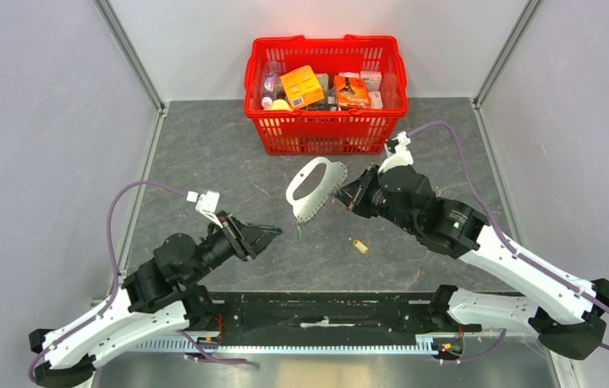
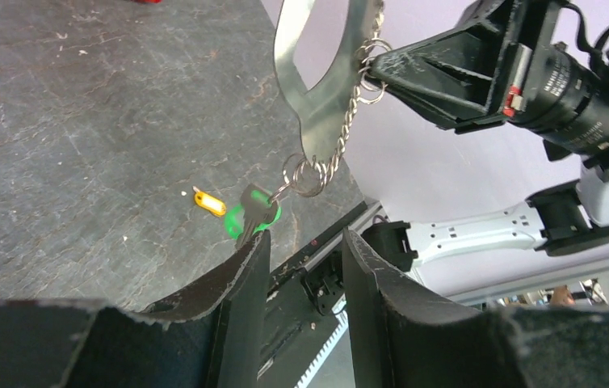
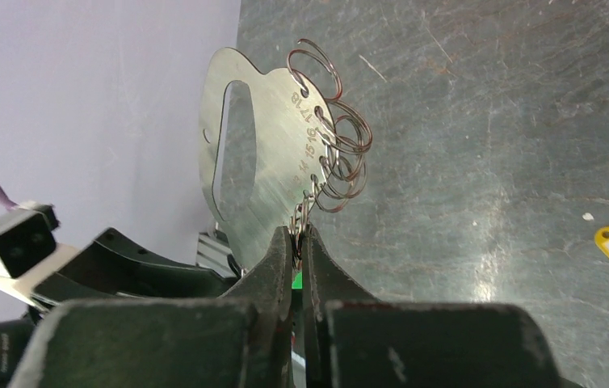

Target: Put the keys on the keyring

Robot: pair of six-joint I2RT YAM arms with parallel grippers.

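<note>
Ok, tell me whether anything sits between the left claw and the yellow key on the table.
Yes: the green key, hanging from the keyring, dangles just ahead of the open left claw, roughly on the line to the yellow key. Nothing else visible.

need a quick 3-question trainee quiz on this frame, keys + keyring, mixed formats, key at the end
1. True or false: the yellow key is on the keyring.
2. The keyring is held up by: A the left gripper; B the right gripper; C nothing, it lies flat.
3. Fill in: the ___ key hangs from the ring at the end of the chain.
Key: 1 false, it lies loose on the table. 2 B. 3 green: the green key.
</note>
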